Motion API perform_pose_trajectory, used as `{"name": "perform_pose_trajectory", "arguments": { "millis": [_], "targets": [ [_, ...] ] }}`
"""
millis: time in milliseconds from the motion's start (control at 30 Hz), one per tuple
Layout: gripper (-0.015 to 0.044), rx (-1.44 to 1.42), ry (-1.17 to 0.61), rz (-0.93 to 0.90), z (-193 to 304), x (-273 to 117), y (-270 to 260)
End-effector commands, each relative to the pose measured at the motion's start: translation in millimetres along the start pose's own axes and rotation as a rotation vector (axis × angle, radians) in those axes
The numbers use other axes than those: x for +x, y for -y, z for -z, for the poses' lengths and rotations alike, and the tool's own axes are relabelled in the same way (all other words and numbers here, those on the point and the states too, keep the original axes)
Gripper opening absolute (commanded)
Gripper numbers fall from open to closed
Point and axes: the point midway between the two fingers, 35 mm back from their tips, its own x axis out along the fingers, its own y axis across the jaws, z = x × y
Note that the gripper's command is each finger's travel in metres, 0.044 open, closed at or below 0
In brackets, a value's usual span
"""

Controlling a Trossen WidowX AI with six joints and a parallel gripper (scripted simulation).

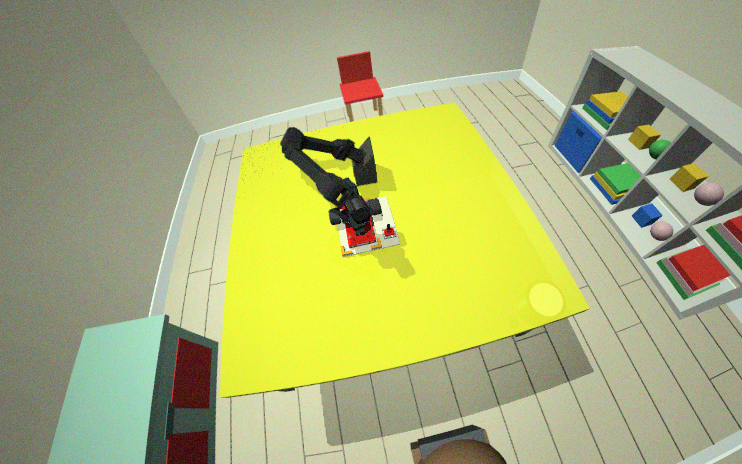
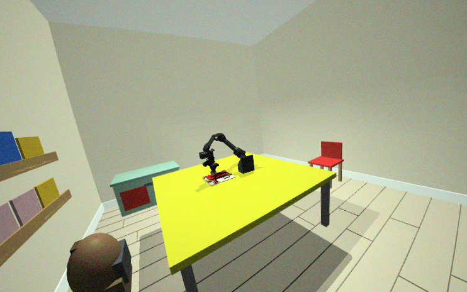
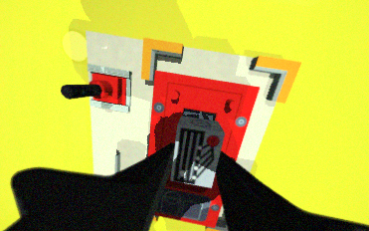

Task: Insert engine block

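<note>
We see plain beige walls, a pale wood-plank floor, a bright yellow table, a small red chair, a grey cubby shelf.

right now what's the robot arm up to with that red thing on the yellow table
The black arm's gripper is clamped on the gray engine block, holding it over the red car body. A dark part of the opening shows just past the block's edge in the wrist view, so it does not look fully seated. The car body lies on a pale board on the yellow table. Letting go and backing away are still to come.
</note>
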Motion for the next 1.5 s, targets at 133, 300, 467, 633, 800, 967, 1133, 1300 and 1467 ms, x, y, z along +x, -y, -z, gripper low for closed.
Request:
{"name": "perform_pose_trajectory", "arguments": {
  "millis": [133, 300, 467, 633, 800, 967, 1133, 1300, 1467],
  "targets": [
    [0.0159, 0.034, 0.003, 0.005, -0.4, 1.0, 0.5],
    [0.0159, 0.031, 0.003, 0.005, -0.4, 1.8, 0.5],
    [0.0159, 0.023, 0.003, 0.005, -0.4, 2.6, 0.5],
    [0.0159, 0.013, 0.003, 0.005, -0.4, 3.3, 0.5],
    [0.0159, 0.012, 0.003, 0.005, -0.4, 4.1, 0.6],
    [0.0159, 0.014, 0.003, 0.005, -0.4, 4.8, 0.6],
    [0.0159, 0.015, 0.003, 0.005, -0.4, 5.6, 0.6],
    [0.0159, 0.015, 0.003, 0.005, -0.4, 6.4, 0.6],
    [0.0159, 0.015, 0.003, 0.005, -0.4, 7.1, 0.6]
  ]
}}
